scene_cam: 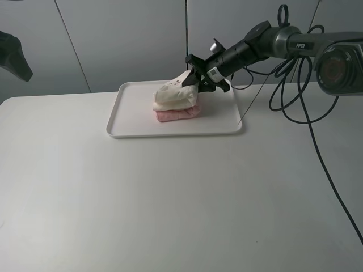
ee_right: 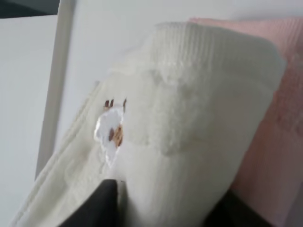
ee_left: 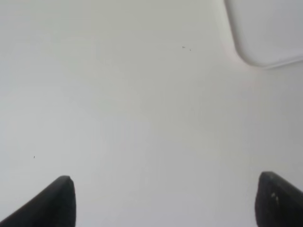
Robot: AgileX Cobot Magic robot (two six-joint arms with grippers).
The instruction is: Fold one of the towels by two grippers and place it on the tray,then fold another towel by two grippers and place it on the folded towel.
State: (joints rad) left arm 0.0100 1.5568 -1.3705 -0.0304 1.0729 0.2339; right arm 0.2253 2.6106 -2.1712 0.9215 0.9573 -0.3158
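On tray [scene_cam: 136,113] — cream towel [scene_cam: 174,96] atop pink towel [scene_cam: 177,115]

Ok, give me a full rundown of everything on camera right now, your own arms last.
cream towel: one, off-white, folded, on top of the pink towel
pink towel: one, pale pink, folded, on the tray under the cream one
tray: one, white, far middle of the table
table: one, white
left gripper: one, black, open above bare table beside a tray corner
right gripper: one, black, at the cream towel's raised far edge; grip unclear
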